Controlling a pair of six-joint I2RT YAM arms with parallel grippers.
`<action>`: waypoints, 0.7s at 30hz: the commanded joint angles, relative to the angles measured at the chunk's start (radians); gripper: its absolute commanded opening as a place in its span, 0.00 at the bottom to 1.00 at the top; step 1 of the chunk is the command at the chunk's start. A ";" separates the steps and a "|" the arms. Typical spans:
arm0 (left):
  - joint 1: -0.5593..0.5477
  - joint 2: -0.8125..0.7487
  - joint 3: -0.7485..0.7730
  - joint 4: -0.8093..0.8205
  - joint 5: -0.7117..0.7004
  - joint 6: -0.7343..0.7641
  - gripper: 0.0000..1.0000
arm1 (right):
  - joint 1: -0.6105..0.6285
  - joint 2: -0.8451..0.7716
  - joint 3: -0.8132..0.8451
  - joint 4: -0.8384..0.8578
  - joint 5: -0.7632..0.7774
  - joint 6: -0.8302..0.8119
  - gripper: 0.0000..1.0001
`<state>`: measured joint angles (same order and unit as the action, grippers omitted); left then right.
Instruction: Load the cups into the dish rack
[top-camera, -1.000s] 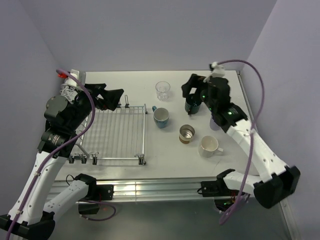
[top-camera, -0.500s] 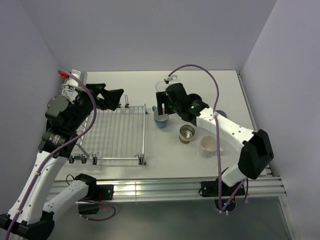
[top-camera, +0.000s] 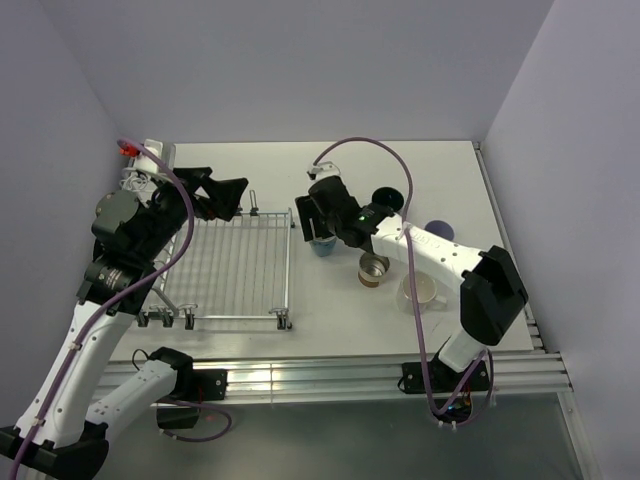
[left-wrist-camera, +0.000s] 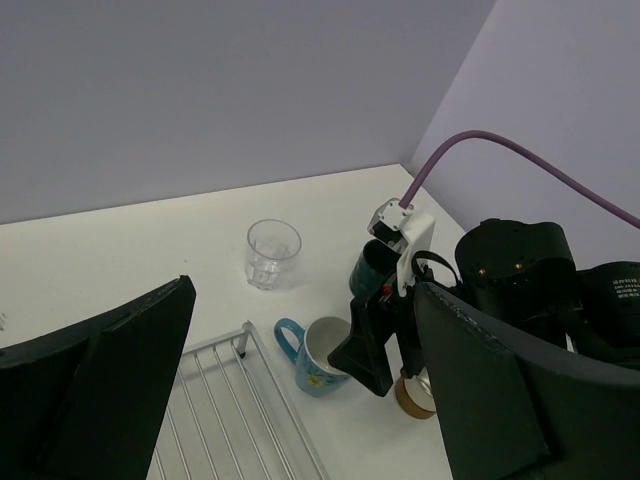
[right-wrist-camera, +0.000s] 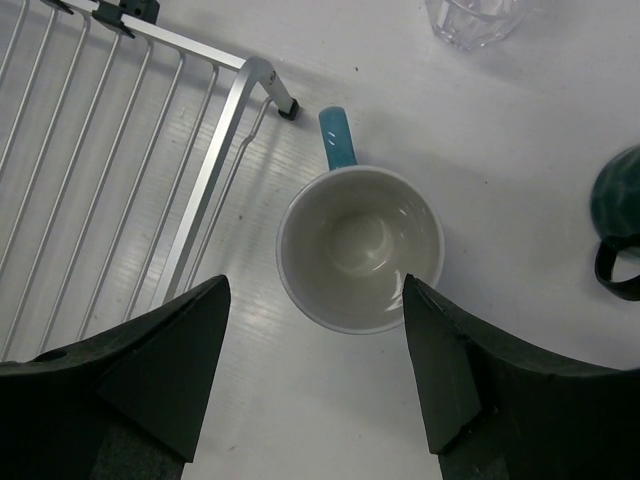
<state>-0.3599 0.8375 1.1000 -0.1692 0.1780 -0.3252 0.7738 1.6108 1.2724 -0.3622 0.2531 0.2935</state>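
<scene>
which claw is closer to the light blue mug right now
Right. The right claw hangs open just above the light blue mug, a finger to each side. The left claw, also open, is off by the dish rack's far edge.

The light blue mug stands upright just beside the silver dish rack.

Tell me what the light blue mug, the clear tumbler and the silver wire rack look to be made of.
Light blue mug: likely glazed ceramic; thick rim, glossy pale inside with highlights.
Clear tumbler: glass or clear plastic; the table shows through it.
Silver wire rack: metal, bright smooth finish; thin straight rods and a shiny frame bar.
</scene>
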 joint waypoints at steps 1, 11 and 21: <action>-0.005 0.003 0.004 0.017 -0.009 0.021 0.99 | 0.024 0.012 0.067 0.003 0.040 -0.014 0.77; -0.010 0.008 0.004 0.013 -0.021 0.028 0.99 | 0.045 0.087 0.093 -0.004 0.064 -0.016 0.71; -0.019 0.009 0.004 0.007 -0.026 0.032 0.99 | 0.044 0.161 0.108 -0.003 0.094 -0.013 0.54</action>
<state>-0.3737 0.8478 1.0996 -0.1707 0.1600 -0.3080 0.8120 1.7428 1.3258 -0.3756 0.3138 0.2897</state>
